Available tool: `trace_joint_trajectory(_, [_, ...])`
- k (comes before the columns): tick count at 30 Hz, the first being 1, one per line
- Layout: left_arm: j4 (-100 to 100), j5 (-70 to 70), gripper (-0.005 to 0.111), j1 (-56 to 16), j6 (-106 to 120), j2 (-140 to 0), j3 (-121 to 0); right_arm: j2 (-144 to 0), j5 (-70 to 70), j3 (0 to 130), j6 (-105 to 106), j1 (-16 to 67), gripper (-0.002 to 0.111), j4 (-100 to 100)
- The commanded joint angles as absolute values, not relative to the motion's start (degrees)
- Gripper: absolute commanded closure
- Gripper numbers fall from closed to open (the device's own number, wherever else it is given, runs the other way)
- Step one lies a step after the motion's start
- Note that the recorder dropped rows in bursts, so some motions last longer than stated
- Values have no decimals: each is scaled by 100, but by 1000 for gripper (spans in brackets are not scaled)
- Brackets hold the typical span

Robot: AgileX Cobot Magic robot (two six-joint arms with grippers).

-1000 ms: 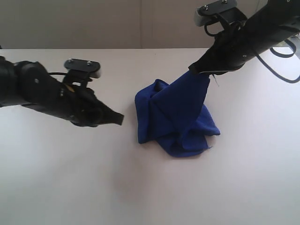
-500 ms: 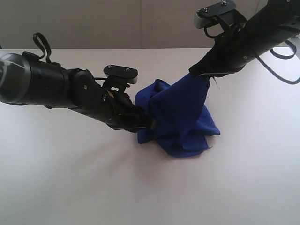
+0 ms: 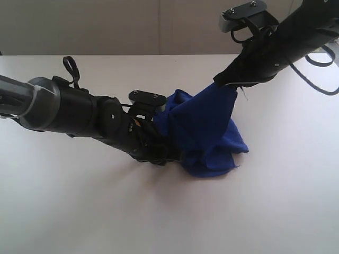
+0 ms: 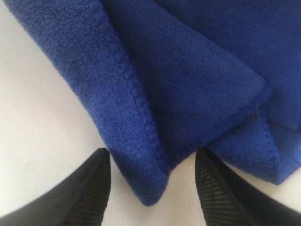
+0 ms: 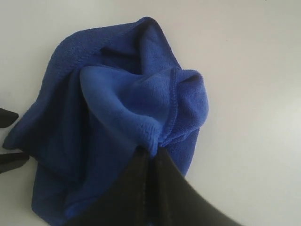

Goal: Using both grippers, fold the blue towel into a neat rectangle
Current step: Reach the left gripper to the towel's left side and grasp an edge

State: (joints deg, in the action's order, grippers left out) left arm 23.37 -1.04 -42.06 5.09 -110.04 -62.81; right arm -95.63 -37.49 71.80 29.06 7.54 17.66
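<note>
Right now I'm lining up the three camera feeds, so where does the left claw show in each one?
Exterior view: left claw, left of centre, open at the blue towel's lower left edge.
Left wrist view: its fingers at the picture's lower edge, a towel corner between them.
Right wrist view: two black tips at the picture's left edge.
Shared landmark: the blue towel, pinched by the right claw.

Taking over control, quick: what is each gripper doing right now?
Left gripper: open, jaws either side of a towel corner, not closed on it.
Right gripper: shut on the towel, holding part of it raised.
</note>
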Motion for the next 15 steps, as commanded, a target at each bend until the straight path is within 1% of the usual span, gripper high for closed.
trace_joint_trajectory(1, [2414, -277, 48, -4256, 473, -11073, -6305, -9558, -3714, 7190, 2918, 752, 108, 1787])
trace_joint_trajectory(7, [2375, -339, 48, -4231, 526, -11138, -6305, -9558, -3714, 7190, 2918, 752, 108, 1787])
trace_joint_trajectory(12, [2375, -298, 54, -4092, 756, -11138, -6305, -9558, -3759, 7190, 2918, 752, 108, 1787])
trace_joint_trajectory(15, [2375, -269, 55, -4008, 756, -11128, -6305, -9558, -3759, 7190, 2918, 752, 108, 1787])
